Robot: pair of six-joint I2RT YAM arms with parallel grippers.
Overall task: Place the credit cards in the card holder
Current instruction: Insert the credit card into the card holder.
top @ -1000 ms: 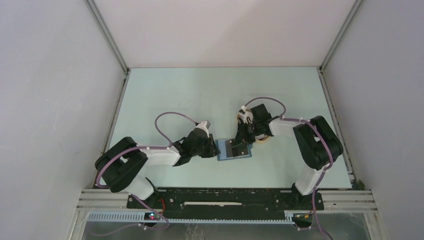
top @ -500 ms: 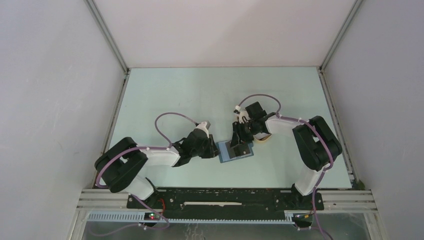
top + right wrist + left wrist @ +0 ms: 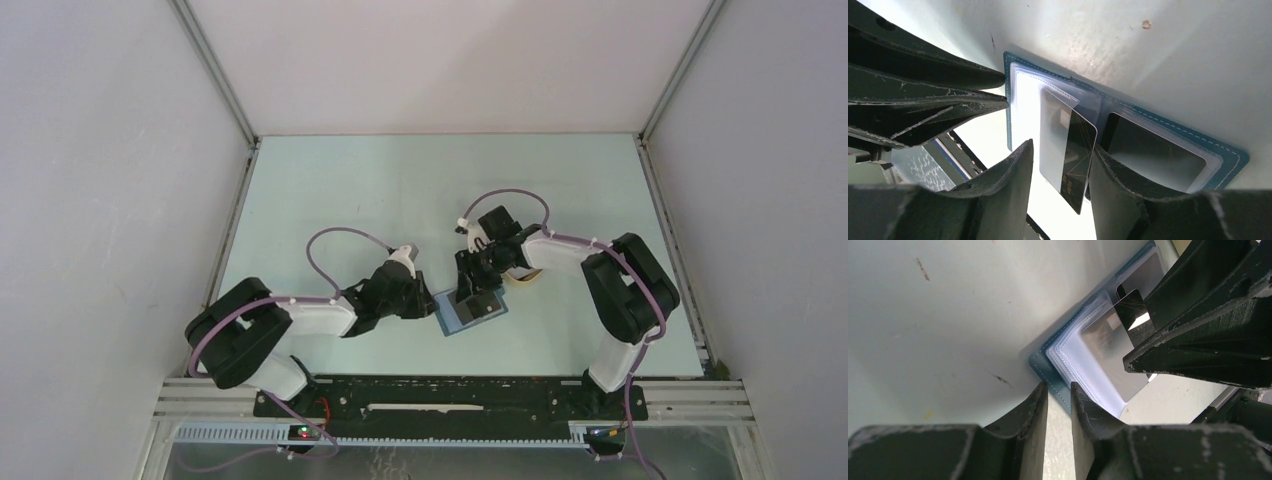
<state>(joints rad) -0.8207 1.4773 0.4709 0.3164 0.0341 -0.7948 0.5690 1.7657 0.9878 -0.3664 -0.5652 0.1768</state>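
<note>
Leftward is where the right gripper [image 3: 1062, 150] has been shifting over the last second, its fingers parting, while the card holder [image 3: 458, 318] has been turning slightly on the table [image 3: 400, 190]. Those fingers are now standing spread on either side of a dark card [image 3: 1075, 165] (glossy, tilted) that is sitting partway inside a clear pocket. The left gripper [image 3: 1057, 389] is slightly open at the card holder's teal edge. A second card [image 3: 1153, 155] is lying in the neighbouring pocket.

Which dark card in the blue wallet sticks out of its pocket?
The card between the right claw's jaws: it juts past the wallet edge; the other card sits fully inside its sleeve.
</note>
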